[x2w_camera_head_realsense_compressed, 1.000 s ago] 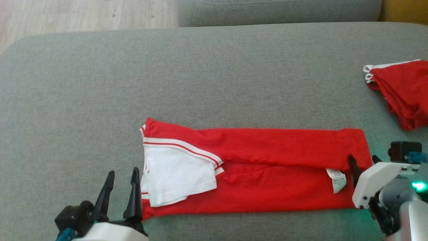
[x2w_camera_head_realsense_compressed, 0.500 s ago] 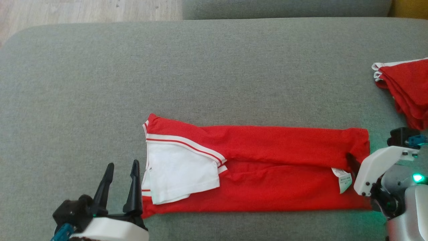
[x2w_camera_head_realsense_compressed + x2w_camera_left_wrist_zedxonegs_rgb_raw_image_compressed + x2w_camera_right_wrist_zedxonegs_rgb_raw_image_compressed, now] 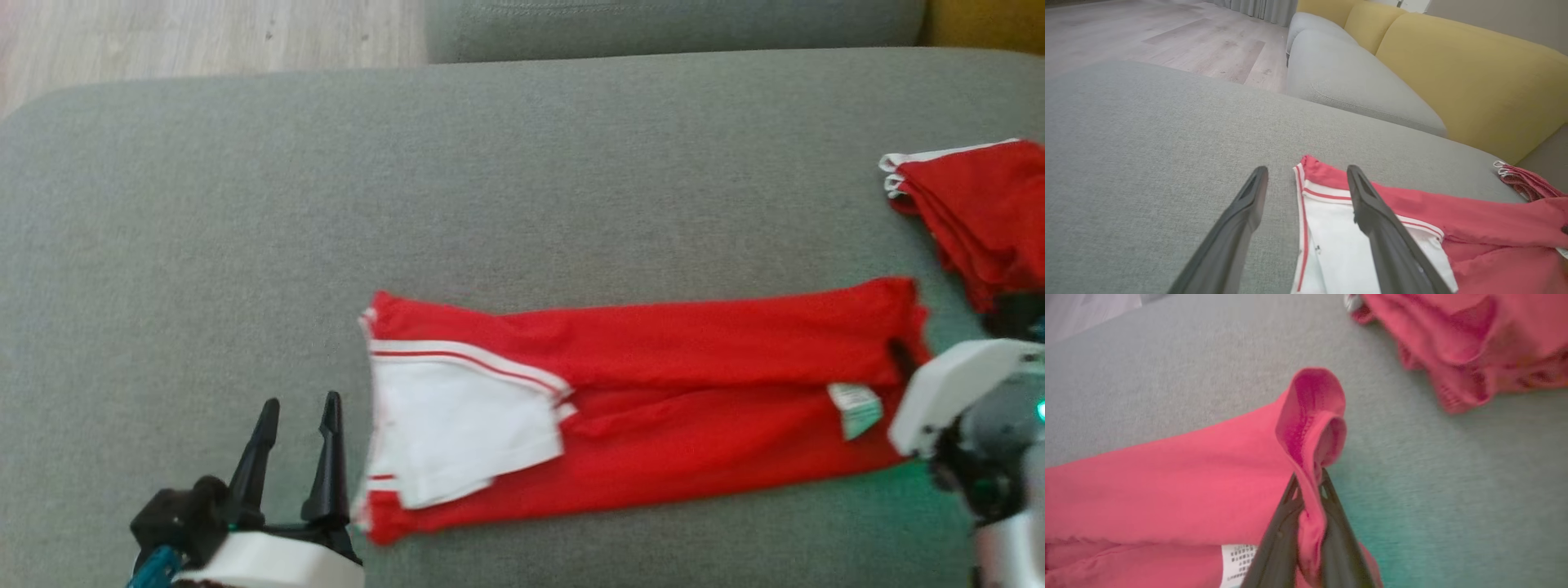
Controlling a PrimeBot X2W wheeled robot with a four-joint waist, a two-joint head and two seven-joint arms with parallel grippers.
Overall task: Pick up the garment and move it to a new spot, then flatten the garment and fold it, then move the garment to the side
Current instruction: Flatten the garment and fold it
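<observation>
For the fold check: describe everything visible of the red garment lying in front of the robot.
The red garment is soft fabric folded into a long band across the grey cushion. Its left end shows a white panel with striped trim. A care label sits near the right end, where the right gripper pinches a raised fold.

Red garment (image 3: 694, 359) with white panel and stripes, grey cushion (image 3: 490, 188), yellow backrest (image 3: 1474, 81), pale wood-grain floor (image 3: 204, 37)

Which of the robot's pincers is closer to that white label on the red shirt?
Right. The right pincer is shut on the red shirt just beside the label; the left pincer stands open at the shirt's opposite end.
</observation>
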